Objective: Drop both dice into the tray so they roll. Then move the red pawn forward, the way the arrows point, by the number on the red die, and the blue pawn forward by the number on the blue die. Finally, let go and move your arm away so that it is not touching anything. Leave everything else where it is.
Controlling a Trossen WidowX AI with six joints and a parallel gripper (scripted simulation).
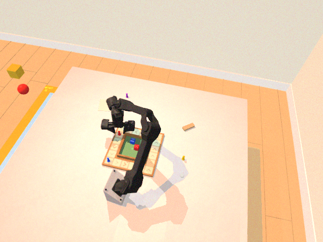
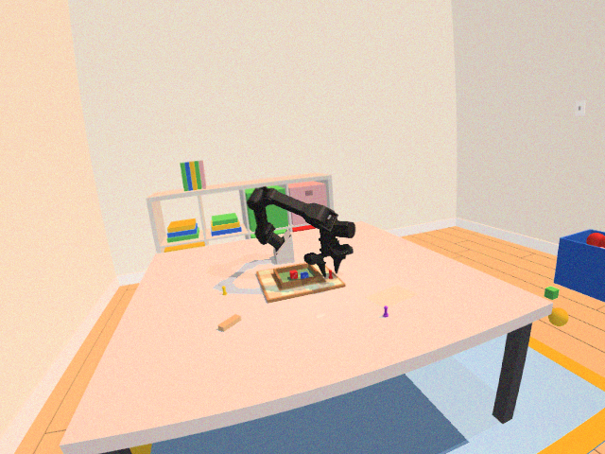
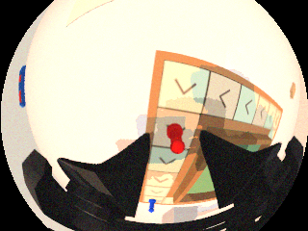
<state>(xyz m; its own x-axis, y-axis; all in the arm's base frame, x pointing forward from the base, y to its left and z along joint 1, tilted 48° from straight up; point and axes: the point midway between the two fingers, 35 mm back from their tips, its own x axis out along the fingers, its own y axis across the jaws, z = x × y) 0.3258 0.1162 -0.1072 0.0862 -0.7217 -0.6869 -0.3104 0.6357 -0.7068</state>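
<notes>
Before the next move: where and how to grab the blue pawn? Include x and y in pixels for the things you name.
Take the blue pawn (image 1: pixel 108 160) (image 3: pixel 151 205) by its narrow upper body, jaws coming from straight above. It stands upright on a corner square, and the tray (image 1: pixel 126 157) wall sits inboard, so I'd keep both fingers clear of that.

Arm bent; end effector (image 1: pixel 115 132) (image 2: pixel 330 274) (image 3: pixel 175 137) pointing down, fingers parted.

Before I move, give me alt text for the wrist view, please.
The open jaws straddle a red pawn standing on a board square just past the corner one, touching neither side; a blue pawn shows farther off, and the tray's wall rises beside the right-hand finger.
</notes>
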